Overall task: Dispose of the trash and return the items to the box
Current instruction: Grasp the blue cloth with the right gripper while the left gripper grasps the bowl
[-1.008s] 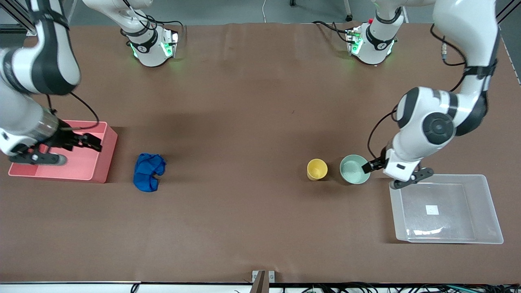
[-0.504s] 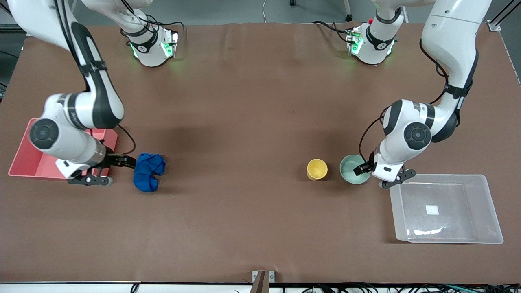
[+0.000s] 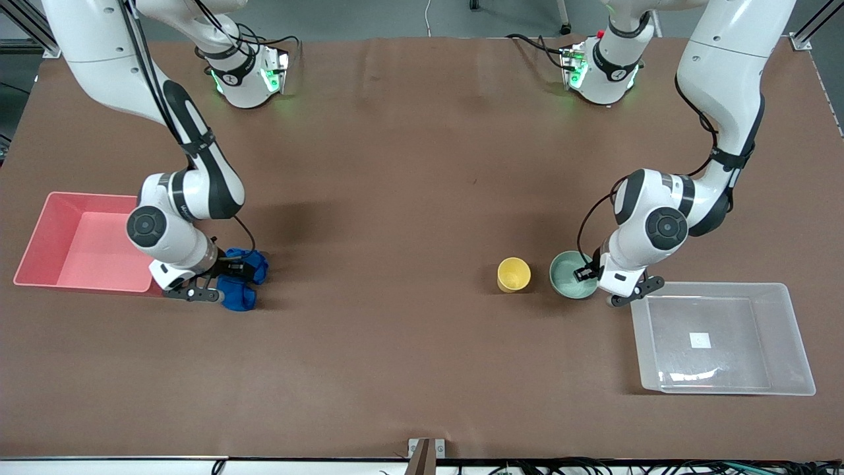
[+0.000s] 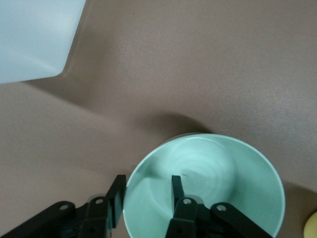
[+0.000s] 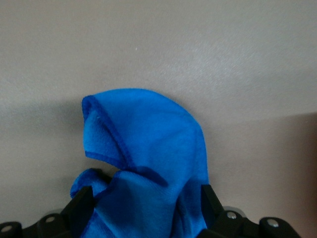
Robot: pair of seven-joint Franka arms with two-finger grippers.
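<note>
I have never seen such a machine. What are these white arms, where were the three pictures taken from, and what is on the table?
These are two robot arms on a brown table. One picture looks down from a high camera; the other two come from cameras on the wrists. The right gripper has its fingers open around a blue cloth, beside a pink bin. The left gripper straddles the rim of a green bowl, one finger inside, not closed. A yellow cup stands beside the bowl, and a clear box lies near them.
</note>
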